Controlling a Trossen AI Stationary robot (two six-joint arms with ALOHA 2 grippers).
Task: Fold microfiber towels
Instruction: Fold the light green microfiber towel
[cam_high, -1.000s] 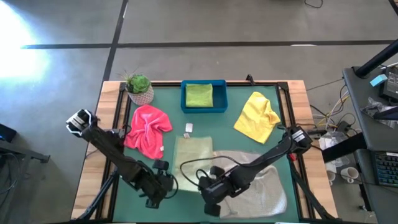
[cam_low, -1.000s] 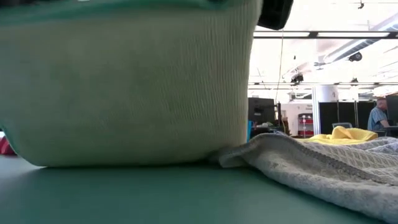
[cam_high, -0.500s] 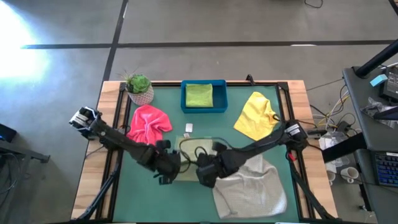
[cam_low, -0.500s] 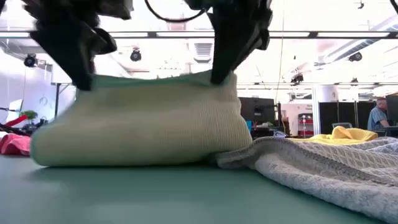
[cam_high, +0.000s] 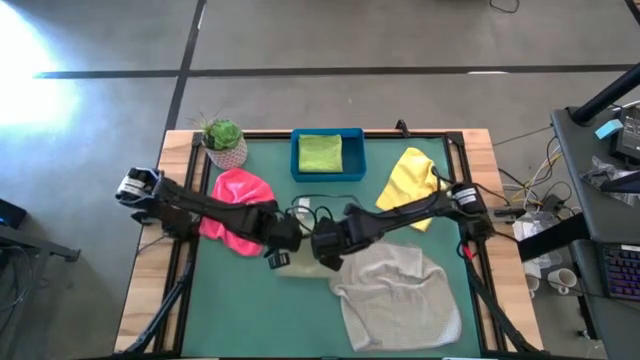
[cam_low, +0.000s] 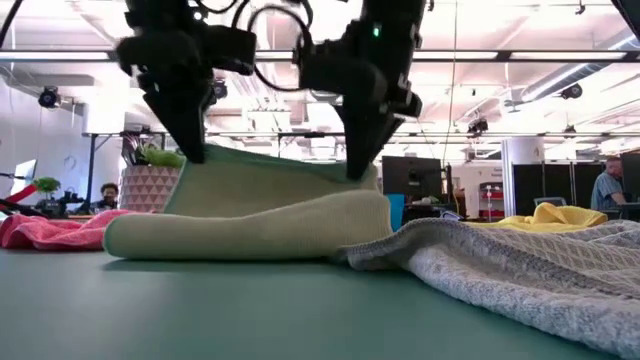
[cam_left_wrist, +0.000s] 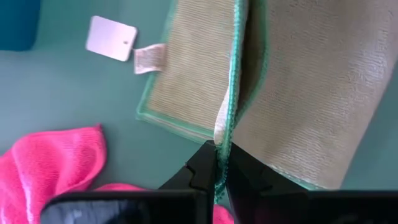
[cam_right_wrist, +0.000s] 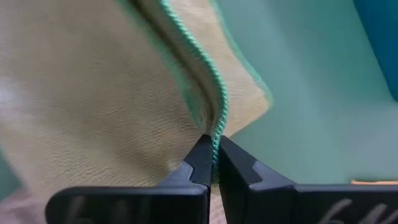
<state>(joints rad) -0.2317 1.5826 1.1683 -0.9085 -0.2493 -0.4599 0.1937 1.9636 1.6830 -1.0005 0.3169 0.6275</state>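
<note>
- High view: left gripper (cam_high: 277, 258) and right gripper (cam_high: 328, 260) sit side by side at frame centre, both over the olive green towel (cam_high: 303, 268), which is mostly hidden under them.
- Left wrist view: left gripper (cam_left_wrist: 219, 163) has its fingers pressed together on the green-stitched edge of the olive green towel (cam_left_wrist: 298, 93); the pinched edge stands up off the layer below. A white tag (cam_left_wrist: 112, 38) lies on the green mat just off the towel's corner.
- Right wrist view: right gripper (cam_right_wrist: 214, 151) likewise pinches the stitched edge of the olive green towel (cam_right_wrist: 93, 93), fingers closed tight on the hem.
- Low view: olive green towel (cam_low: 250, 225) lies doubled over at frame centre, fold rounded toward the camera, upper layer lifted at two points by the left gripper (cam_low: 195, 155) and right gripper (cam_low: 355, 172).
- Light grey towel (cam_high: 400, 295), lower centre-right in the high view, lies rumpled; its upper left edge touches the olive one.
- Hot pink towel (cam_high: 235, 195) is crumpled at centre left, partly under the left arm.
- Yellow towel (cam_high: 408, 180) is bunched at upper right, partly crossed by the right arm.
- Lime green towel (cam_high: 320, 153) lies folded inside the blue tray (cam_high: 355, 155) at top centre.
- Potted plant (cam_high: 223, 142) stands at the table's upper left corner.
</note>
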